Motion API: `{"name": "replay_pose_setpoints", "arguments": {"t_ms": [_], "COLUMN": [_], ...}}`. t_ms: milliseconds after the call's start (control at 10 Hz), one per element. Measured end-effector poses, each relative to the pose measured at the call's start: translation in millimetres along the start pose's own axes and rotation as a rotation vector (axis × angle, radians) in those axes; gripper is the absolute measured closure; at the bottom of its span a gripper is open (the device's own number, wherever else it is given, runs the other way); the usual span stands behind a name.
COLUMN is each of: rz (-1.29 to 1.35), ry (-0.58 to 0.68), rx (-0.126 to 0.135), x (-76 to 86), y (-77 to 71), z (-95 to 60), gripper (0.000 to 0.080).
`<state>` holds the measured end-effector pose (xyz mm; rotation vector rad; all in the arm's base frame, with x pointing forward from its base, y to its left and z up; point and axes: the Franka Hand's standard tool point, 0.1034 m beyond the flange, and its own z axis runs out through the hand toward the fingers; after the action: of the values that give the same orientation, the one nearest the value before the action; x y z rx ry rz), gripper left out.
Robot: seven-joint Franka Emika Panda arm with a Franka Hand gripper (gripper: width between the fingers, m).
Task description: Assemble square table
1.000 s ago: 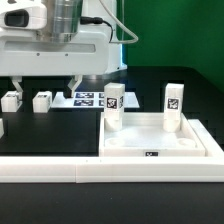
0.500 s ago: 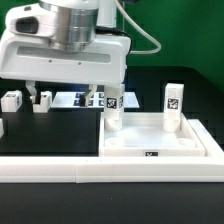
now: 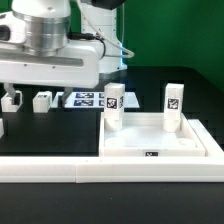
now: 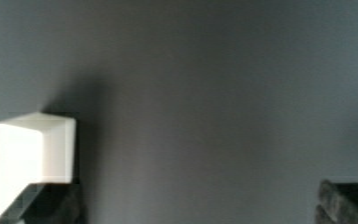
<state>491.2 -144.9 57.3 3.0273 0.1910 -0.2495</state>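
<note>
On the square table (image 3: 130, 143) stand two upright legs (image 3: 114, 101); two loose legs (image 3: 42, 100) sit apart. Gripper (image 4: 190, 200) gapes wide, empty, fingertips cropped.

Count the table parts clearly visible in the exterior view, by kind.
Legs: 4
Tabletop: 1
Total: 5

The marker board (image 3: 88, 98) is lying flat toward the back of the black table (image 3: 50, 135), a long white rail (image 3: 40, 172) is running across the table, and a green wall (image 3: 190, 35) is standing behind.
</note>
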Motion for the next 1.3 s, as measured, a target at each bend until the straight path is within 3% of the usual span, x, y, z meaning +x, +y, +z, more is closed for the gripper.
{"name": "replay_pose_setpoints", "arguments": {"t_ms": [200, 700, 1000, 1300], "rz": [0.014, 0.016, 0.016, 0.015], "ry": [-0.012, -0.041, -0.064, -0.079], "rx": [0.012, 0.025, 0.048, 0.059], "x": [-7.5, -10.2, -40.4, -54.9], "y": [10.9, 10.6, 4.6, -1.1], "z": [2.3, 2.7, 9.6, 16.1], "gripper": [0.0151, 0.0151, 0.0151, 0.0151]}}
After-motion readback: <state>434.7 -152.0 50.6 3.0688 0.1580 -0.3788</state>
